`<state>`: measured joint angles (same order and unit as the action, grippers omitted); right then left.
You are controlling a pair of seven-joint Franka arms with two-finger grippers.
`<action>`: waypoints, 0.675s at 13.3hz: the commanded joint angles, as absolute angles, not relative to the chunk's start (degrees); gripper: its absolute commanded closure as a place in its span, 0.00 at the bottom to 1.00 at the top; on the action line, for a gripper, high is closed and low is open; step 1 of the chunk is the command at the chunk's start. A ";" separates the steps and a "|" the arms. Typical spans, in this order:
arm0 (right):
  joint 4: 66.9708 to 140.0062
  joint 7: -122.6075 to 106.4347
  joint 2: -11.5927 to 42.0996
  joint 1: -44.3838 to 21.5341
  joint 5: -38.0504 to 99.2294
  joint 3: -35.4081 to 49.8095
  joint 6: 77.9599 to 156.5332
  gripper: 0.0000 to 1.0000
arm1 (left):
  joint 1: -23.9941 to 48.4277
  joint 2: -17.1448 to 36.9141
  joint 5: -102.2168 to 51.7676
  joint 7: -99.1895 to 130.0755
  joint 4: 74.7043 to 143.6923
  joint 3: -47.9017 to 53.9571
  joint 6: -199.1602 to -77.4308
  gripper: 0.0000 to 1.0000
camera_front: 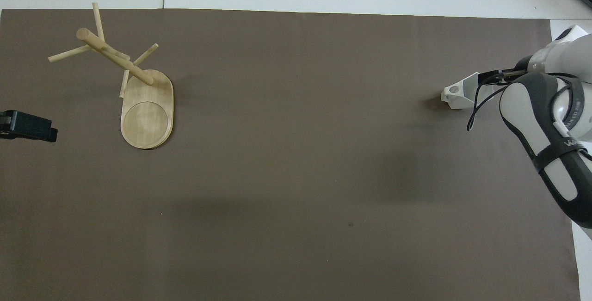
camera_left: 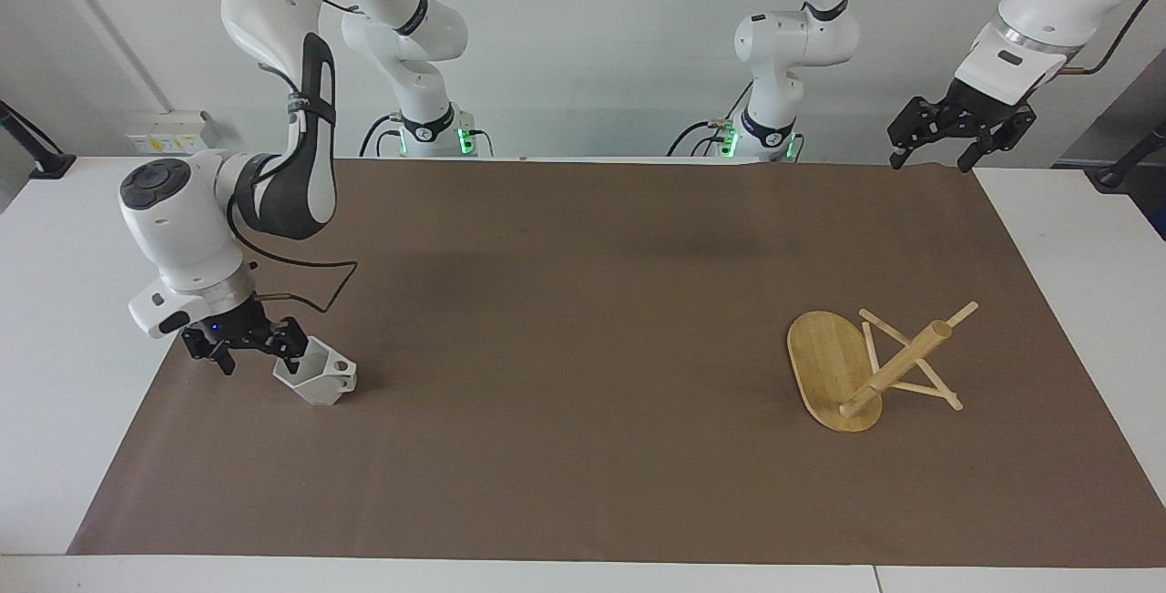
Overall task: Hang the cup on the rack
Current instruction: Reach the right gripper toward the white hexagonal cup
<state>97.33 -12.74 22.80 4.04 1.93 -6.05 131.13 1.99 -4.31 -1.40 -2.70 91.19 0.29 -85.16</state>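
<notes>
L claw (camera_left: 958,139) waits high up, well out from its own base at the L arm's end of the bench (camera_left: 1075,238), over the mat's (camera_left: 583,320) L end, about midway out from the robots, fingers spread, nothing in it.

Farther out, twd the R arm's end: cup (camera_left: 319,374) sits upright on the mat, hexagonal mouth up, blocky handle w/ round hole pointing twd the bench middle. R claw (camera_left: 256,357) is low, right at the cup's wall away from the handle, fingers apart, nothing gripped yet; one finger looks to be at or just inside the rim, other outside. Contact: can't tell. In overhead view R arm hides most of the cup; only handle end shows.

About as far out, at the L arm's end: rack (camera_left: 861,365) w/ oval base flat on mat, post and thin pegs rising. Well apart from cup, about half the mat width betw them.

Handling, my guess: cup is small, rigid, prob ceramic or hard plastic, light, smooth so slippery, would chip if dropped. Flat facets give claw good seats. Best hold = pinch one wall over the rim, opposite the handle, leaving handle hole free for a peg. Pegs thin, rack light, so a hard push could shift it.

Step in hand: grasp, not yet closed.
</notes>
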 commanded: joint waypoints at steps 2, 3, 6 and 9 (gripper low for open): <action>97.82 -13.18 23.03 4.31 3.25 -5.89 131.92 0.06 | 1.93 -5.71 -0.35 -2.29 92.81 0.35 -85.43 0.00; 97.91 -13.01 23.11 4.31 3.25 -5.89 131.84 0.09 | 1.93 -5.71 -0.35 -2.29 92.81 0.44 -85.43 0.00; 97.91 -9.51 23.12 4.31 3.25 -5.89 131.31 0.16 | 1.93 -5.71 -0.35 -2.29 92.81 0.44 -85.43 0.00; 98.17 -7.56 23.12 4.31 3.25 -5.80 130.96 0.19 | 1.93 -5.71 -0.35 -2.29 92.81 0.35 -85.43 0.00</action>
<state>97.64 -8.62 23.17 4.05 2.17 -6.07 131.04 1.99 -4.31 -1.40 -2.70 91.19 0.29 -85.16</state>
